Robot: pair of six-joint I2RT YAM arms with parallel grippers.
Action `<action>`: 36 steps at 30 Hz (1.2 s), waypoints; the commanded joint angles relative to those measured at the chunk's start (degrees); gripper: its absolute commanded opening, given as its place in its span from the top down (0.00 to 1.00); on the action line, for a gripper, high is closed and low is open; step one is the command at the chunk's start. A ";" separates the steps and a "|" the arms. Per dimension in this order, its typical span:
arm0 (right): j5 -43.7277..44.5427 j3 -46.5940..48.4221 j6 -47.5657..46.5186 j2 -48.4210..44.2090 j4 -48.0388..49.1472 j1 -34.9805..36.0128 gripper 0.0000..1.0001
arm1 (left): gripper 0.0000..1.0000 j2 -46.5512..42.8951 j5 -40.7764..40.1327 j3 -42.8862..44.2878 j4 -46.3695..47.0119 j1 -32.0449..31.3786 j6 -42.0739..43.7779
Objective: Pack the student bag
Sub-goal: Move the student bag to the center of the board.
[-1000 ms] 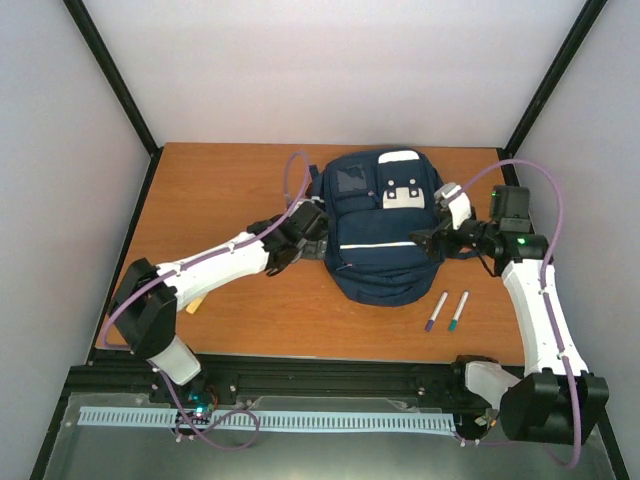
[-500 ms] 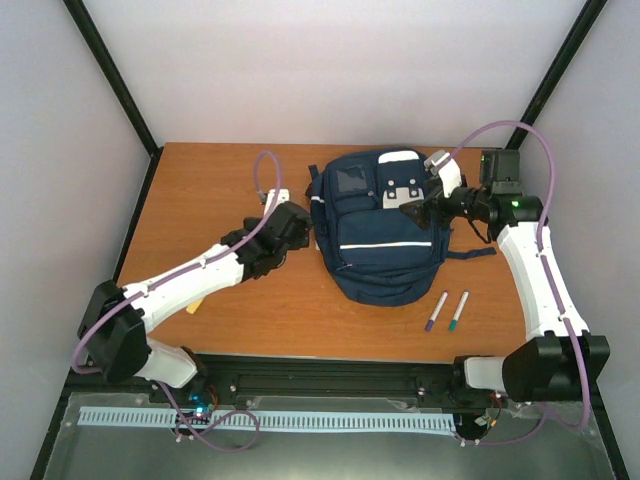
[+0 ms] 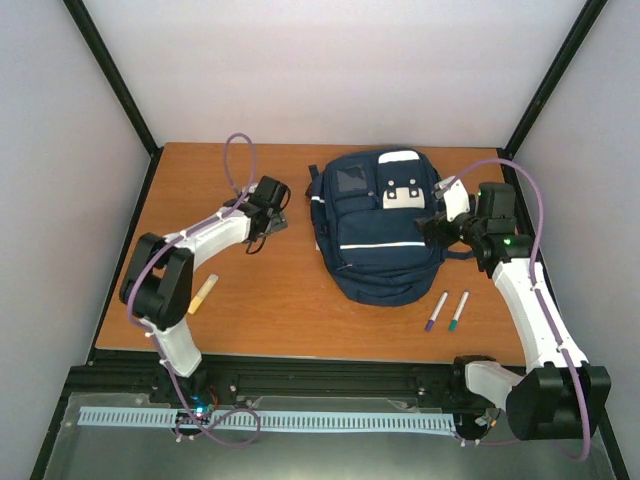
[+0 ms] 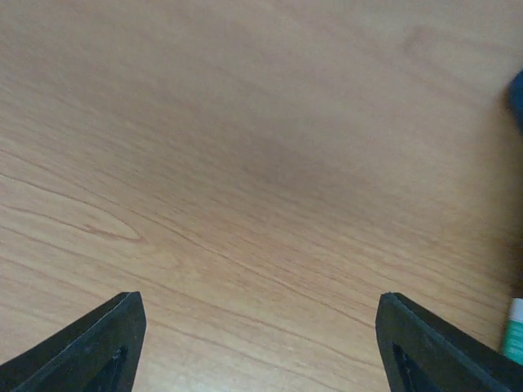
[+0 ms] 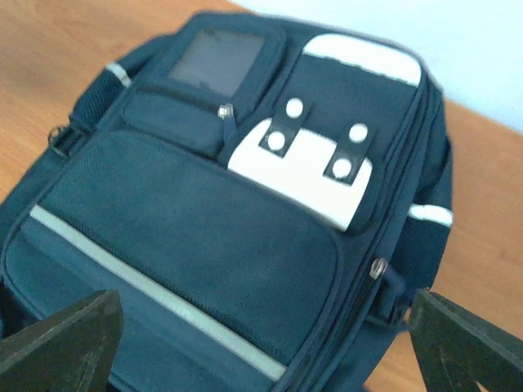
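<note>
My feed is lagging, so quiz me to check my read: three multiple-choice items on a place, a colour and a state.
1. Where do the purple-capped marker and green-capped marker lie relative to the student bag?
A. On top of it.
B. On the table, right of its near end.
C. Left of it.
2. The student bag's main colour?
A. Red.
B. Grey.
C. Navy blue.
3. The left hand is:
A. open over bare wood.
B. shut on a marker.
C. shut on a strap.
Answers: B, both lie on wood beside the bag's near right corner; C, navy fabric with white patches; A, its fingers stand wide apart with only wood between.
</note>
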 commanded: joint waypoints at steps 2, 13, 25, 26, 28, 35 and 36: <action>-2.01 -3.85 0.26 -2.34 2.28 -0.65 0.06 | 0.26 7.92 12.93 4.05 4.72 1.88 6.07; -4.76 -4.89 -2.58 -1.02 1.89 -0.84 0.16 | 0.23 18.48 23.52 12.55 6.16 1.38 13.80; -4.48 -5.27 -2.80 0.18 2.00 -1.01 0.17 | 0.23 22.05 27.61 18.28 6.60 -3.64 16.65; -4.51 -5.25 -2.78 0.32 1.93 -0.98 0.17 | 0.23 22.34 28.49 18.80 6.49 -3.91 16.89; -4.52 -5.25 -2.91 0.52 1.96 -1.03 0.17 | 0.23 23.22 29.22 19.89 5.71 -4.52 17.33; -4.57 -5.16 -3.09 1.44 1.82 -1.03 0.17 | 0.26 24.66 27.35 21.59 2.31 -6.08 18.20; -4.60 -5.16 -3.09 1.51 1.78 -1.05 0.17 | 0.27 25.08 27.43 21.83 1.43 -6.25 18.58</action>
